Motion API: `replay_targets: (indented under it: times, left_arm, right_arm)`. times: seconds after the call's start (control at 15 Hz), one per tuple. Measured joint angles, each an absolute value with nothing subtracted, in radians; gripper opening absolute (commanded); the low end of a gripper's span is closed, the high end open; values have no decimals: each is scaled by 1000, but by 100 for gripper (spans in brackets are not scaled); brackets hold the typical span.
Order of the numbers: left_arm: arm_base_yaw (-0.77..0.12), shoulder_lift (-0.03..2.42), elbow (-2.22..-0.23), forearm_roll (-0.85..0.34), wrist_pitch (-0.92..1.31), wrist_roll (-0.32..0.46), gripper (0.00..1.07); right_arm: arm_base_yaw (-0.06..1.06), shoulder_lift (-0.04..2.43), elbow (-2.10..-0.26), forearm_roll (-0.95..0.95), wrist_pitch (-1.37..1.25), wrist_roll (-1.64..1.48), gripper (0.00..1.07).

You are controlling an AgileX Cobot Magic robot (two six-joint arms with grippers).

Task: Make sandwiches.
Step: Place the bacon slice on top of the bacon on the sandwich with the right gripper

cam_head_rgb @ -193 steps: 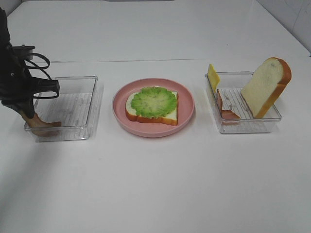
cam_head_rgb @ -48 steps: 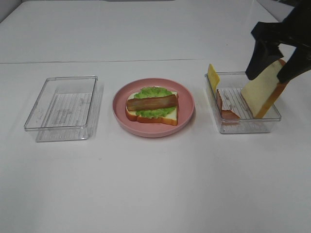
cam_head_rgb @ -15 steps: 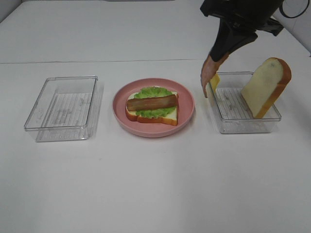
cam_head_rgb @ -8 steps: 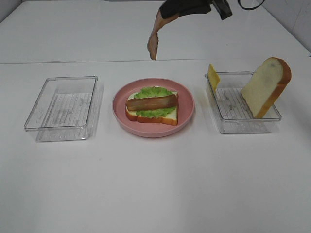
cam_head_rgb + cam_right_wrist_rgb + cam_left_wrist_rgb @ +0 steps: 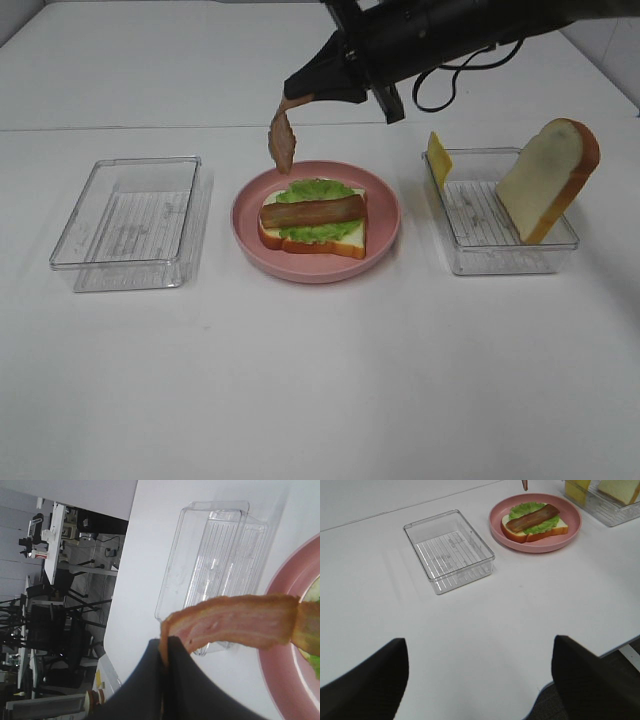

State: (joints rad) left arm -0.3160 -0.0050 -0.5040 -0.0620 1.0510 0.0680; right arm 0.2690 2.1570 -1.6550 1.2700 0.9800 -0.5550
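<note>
A pink plate [image 5: 248, 215] holds a bread slice [image 5: 345, 240] with lettuce [image 5: 318, 190] and one bacon strip [image 5: 312, 211] on top. My right gripper [image 5: 298, 96] reaches across from the right and is shut on a second bacon strip [image 5: 283, 141], which hangs above the plate's back left rim. The right wrist view shows the fingertips [image 5: 164, 650] pinching one end of that strip [image 5: 235, 622]. A bread slice [image 5: 548, 178] and a cheese slice [image 5: 438, 158] stand in the right tray [image 5: 505, 262]. My left gripper [image 5: 477, 680] is open and empty, far from the plate [image 5: 570, 536].
An empty clear tray [image 5: 130, 222] stands left of the plate; it also shows in the left wrist view [image 5: 449, 550] and the right wrist view [image 5: 215, 565]. The right arm and its cables [image 5: 450, 30] span the back of the table above the plate and right tray.
My right gripper lifted the bacon strip out of the right tray and carried it left. In the last half second it moved further left and down toward the plate.
</note>
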Motion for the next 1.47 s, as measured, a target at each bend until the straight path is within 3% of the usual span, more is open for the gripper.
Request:
replay_targets:
  times: [0.2, 0.4, 1.13, 1.27, 1.33, 1.47]
  left_arm:
    - [-316, -5, -504, -62, 1051, 68, 76]
    - [-316, -5, -504, -62, 1051, 68, 76]
    - [-316, -5, -504, -62, 1051, 68, 76]
    - [-316, -5, -504, -62, 1051, 68, 76]
    - [-316, -5, -504, -62, 1051, 68, 76]
    - [-316, -5, -504, -62, 1051, 68, 76]
  right_arm:
    - [294, 2279, -1655, 1454, 885, -590, 0]
    - [299, 2332, -1655, 1506, 851, -632, 0]
    - [299, 2216, -1655, 871, 745, -200, 0]
    - [299, 2213, -1655, 780, 786, -125, 17]
    - [299, 2213, -1655, 780, 786, -125, 17]
    - [299, 2213, -1655, 773, 798, -121, 43]
